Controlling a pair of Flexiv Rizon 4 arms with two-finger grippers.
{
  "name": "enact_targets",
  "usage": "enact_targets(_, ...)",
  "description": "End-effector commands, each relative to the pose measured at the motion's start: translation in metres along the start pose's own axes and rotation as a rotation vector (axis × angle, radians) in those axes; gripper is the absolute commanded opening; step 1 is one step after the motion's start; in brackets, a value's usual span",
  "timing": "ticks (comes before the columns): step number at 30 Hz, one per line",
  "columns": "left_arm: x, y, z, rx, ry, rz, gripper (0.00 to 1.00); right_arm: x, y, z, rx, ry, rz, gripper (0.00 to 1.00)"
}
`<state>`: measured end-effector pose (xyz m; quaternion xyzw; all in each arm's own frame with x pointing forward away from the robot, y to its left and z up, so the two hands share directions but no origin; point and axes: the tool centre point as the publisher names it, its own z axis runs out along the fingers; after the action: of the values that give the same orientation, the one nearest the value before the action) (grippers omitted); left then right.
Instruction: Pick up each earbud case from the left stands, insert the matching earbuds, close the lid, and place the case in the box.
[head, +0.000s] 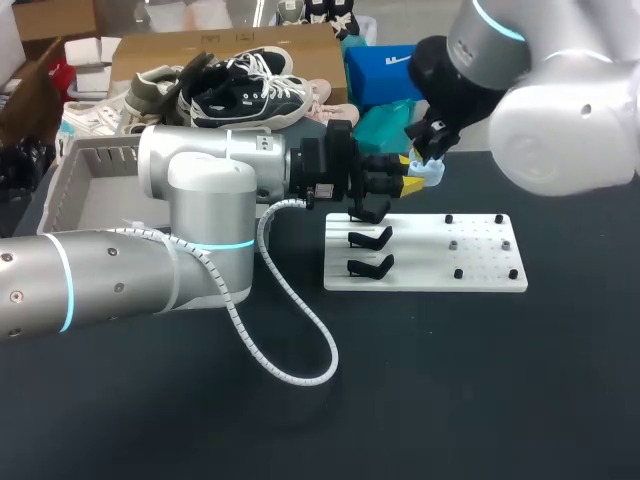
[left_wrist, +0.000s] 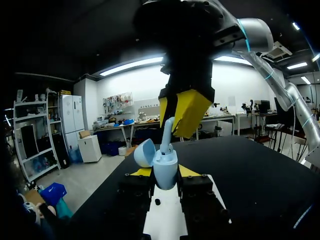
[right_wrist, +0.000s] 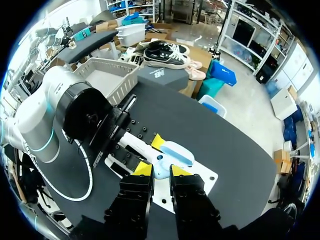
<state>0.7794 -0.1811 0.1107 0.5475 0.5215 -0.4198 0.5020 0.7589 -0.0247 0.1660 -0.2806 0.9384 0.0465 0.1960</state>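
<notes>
The left end effector (left_wrist: 165, 173) grips the open case (left_wrist: 165, 162) upright so the right end effector (left_wrist: 175, 117), pinching an earbud (left_wrist: 166, 135), can seat it.

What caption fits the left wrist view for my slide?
Left end effector grips the open case; right end effector holds an earbud at its opening.

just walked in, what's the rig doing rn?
The left pincer is shut on the blue case, lid open, held over the white board. The right pincer hangs above it, shut on an earbud whose lower end sits in the case's opening. The two stands in clear view hold nothing. The case is not yet in the box.
</notes>
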Motion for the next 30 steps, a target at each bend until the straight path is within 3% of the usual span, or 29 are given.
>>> enact_targets(1, 0.0004, 0.0002, 0.0001, -0.001, -0.002, 0.001, 0.0, 0.0056, 0.0035, 0.0004, 0.012, -0.008, -0.014, 0.0)
enact_targets(30, 0.0004, 0.0002, 0.0001, -0.001, -0.002, 0.001, 0.0, -0.0028, 0.0028, 0.0099, 0.017, 0.002, -0.007, 0.0)
